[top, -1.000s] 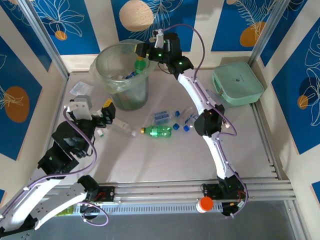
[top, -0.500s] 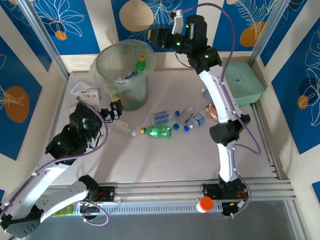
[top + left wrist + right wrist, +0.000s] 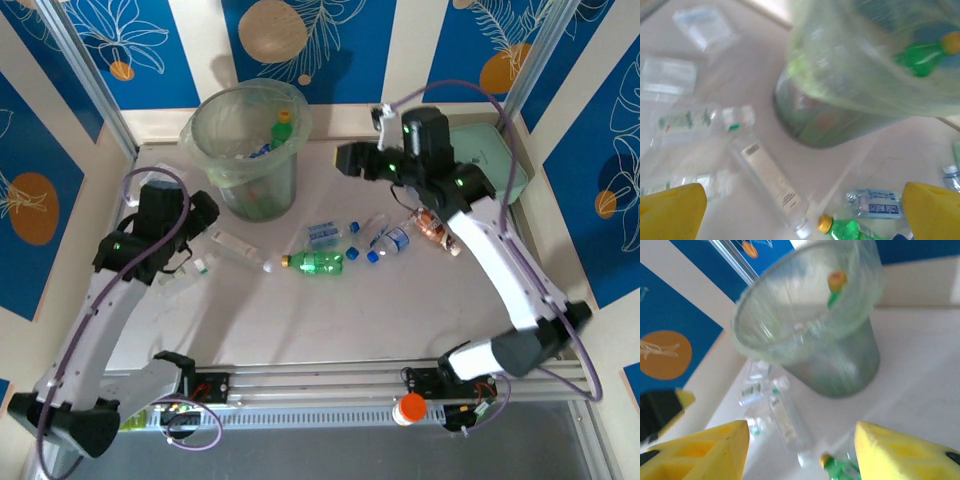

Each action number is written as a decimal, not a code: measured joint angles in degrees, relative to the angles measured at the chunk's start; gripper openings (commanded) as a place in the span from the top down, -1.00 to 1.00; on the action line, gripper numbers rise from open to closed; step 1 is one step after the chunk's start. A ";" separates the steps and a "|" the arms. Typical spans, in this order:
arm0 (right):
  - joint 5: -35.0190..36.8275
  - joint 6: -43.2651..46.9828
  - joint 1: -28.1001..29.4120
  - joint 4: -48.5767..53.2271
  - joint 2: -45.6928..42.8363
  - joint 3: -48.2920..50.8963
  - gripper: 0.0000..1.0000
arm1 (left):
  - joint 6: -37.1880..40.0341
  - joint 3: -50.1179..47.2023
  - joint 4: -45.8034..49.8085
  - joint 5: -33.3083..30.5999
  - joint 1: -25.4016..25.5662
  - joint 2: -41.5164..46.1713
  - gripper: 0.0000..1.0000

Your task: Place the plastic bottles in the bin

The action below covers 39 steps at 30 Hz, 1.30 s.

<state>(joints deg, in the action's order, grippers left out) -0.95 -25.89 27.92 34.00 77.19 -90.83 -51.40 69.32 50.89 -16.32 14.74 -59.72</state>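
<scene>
Bright, even light; 2 wrist views blurred.

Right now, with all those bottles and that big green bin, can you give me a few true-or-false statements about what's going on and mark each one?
1. A green bottle with a yellow cap sits inside the bin. True.
2. Every bottle is in the bin. False: several lie on the table, among them a green bottle lying on its side.
3. The right gripper carries a bottle. False: it is open and empty.
4. The left gripper is open and empty. True.
</scene>
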 measured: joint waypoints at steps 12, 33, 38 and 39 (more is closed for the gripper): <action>3.56 -2.19 -0.07 1.05 -20.15 25.83 -0.18 | -13.51 -0.15 7.19 2.16 -14.32 -10.73 -0.99; 2.47 -3.04 -0.07 0.24 -25.83 30.91 -0.18 | -46.12 3.04 -7.87 3.54 -20.11 -32.63 -0.99; 3.85 -2.84 -0.07 1.46 -27.54 32.26 -0.18 | -47.89 3.23 -10.23 4.35 -21.49 -37.42 -0.99; 4.09 -2.78 -0.07 1.62 -27.91 32.37 -0.18 | -48.02 3.37 -10.51 4.39 -21.86 -38.42 -0.99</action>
<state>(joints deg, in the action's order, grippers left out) 3.14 -28.67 27.86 35.62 49.28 -58.46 -99.42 72.69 40.38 -11.92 -7.11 -98.15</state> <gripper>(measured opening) 0.591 0.993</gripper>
